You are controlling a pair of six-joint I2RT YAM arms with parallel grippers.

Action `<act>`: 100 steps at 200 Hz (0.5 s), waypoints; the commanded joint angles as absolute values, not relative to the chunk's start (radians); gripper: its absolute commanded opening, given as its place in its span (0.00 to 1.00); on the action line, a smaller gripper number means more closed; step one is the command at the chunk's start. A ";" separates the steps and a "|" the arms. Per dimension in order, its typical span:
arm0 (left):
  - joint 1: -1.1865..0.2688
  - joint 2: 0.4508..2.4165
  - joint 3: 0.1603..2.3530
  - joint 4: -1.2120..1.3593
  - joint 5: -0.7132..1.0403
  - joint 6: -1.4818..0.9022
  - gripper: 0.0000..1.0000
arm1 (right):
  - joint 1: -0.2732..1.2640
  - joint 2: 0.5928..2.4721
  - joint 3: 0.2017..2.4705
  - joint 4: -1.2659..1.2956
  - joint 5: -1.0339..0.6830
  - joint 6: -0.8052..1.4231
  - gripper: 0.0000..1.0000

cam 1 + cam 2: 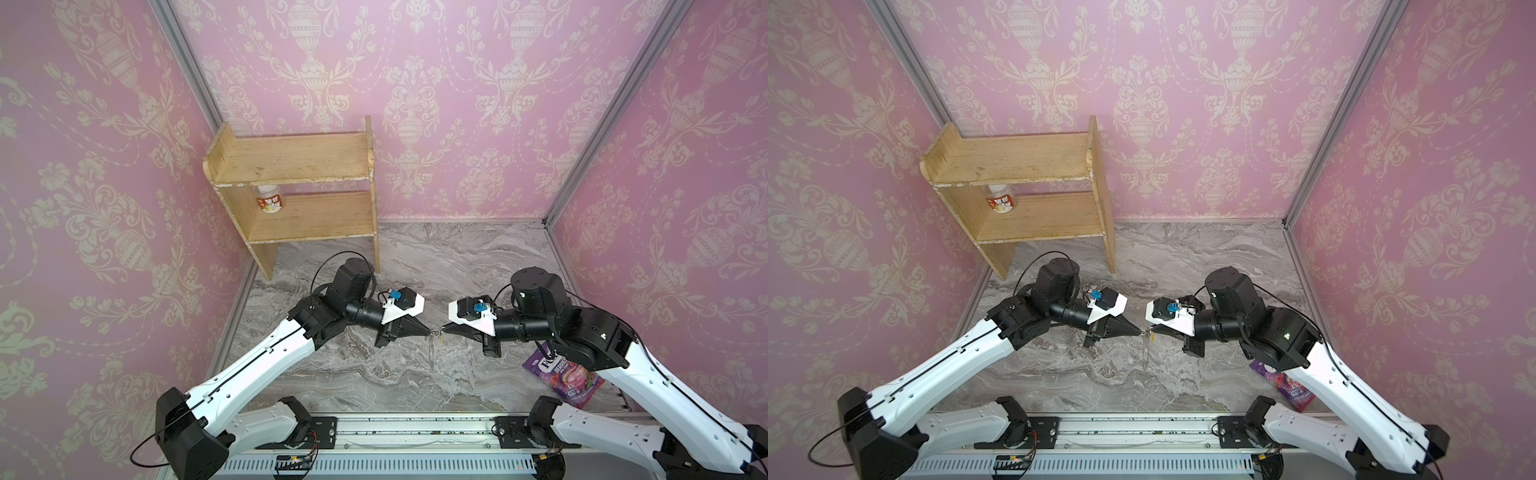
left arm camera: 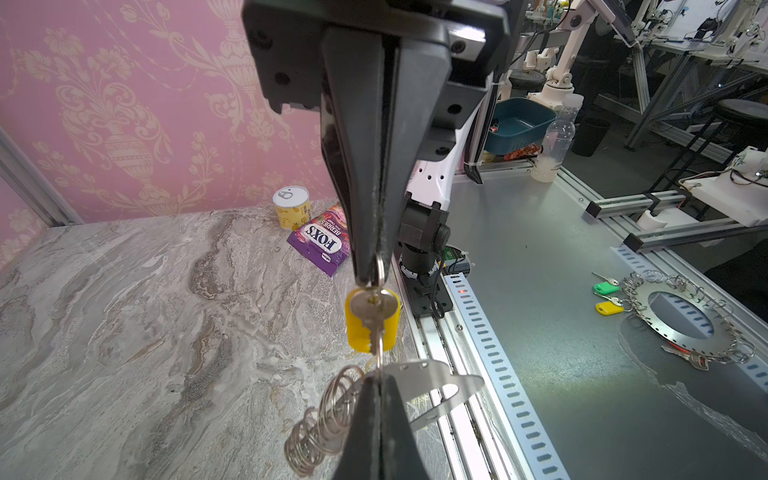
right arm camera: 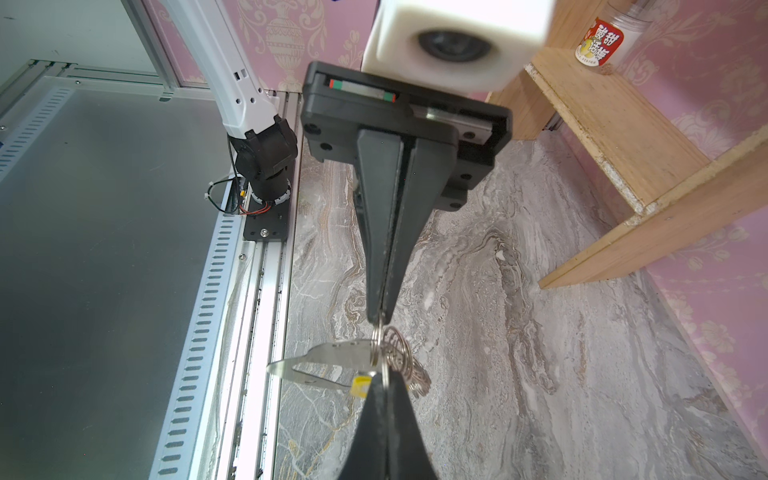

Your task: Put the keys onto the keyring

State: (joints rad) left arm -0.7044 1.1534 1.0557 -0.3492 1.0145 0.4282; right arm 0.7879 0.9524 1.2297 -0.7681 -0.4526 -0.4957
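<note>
Yellow-tagged keys (image 2: 374, 309) hang pinched in your right gripper (image 2: 376, 277), just beside your left gripper (image 2: 376, 374) pinching the keyring (image 2: 432, 374); threading seems unfinished.

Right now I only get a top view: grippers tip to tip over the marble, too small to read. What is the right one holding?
Observer: In the left wrist view the right gripper pinches the small ring of the key; the yellow tag hangs with it.
Operator: And the left?
Observer: The left gripper is shut at the ringed edge of the keyring; on plate or ring, I cannot tell.
Operator: Anything hidden under the right arm?
Observer: A yellow can stands beside the purple bag.
</note>
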 commanded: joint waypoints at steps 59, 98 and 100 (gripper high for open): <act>-0.722 1.131 1.098 -0.362 0.923 0.440 0.00 | 0.803 0.962 1.241 -0.755 -0.414 -0.482 0.00; -0.734 1.129 1.114 -0.394 0.883 0.460 0.00 | 0.836 0.970 1.241 -0.758 -0.345 -0.495 0.00; -0.734 1.129 1.114 -0.395 0.883 0.460 0.00 | 0.837 0.971 1.241 -0.758 -0.343 -0.497 0.00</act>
State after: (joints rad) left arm -0.7238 1.1519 1.0691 -0.3634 0.9241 0.4324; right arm 0.8154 0.9646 1.2297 -0.7673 -0.3969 -0.4950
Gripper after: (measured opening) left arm 0.040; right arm 0.049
